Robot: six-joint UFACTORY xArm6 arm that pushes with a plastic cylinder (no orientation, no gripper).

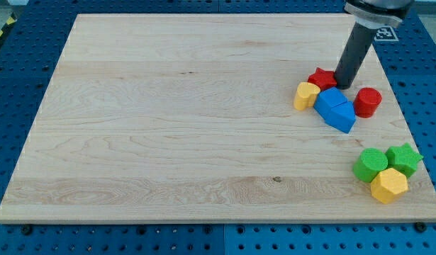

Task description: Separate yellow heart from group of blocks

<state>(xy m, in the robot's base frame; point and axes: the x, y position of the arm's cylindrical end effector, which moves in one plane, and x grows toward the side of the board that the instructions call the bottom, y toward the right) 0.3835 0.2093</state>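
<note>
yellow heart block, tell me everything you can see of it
The yellow heart-shaped block looks like smooth matte plastic, lying flat on the pale wooden board near the view's right. It is the leftmost piece of its cluster: the red star-shaped block touches it at its upper right, and the blue angular block sits against its right side. My tip stands right of the star, not touching the heart.

Bright, even light from above; blocks cast only small soft shadows on the board [168, 120]. Sharp focus throughout, no glare, blur or edge distortion
</note>
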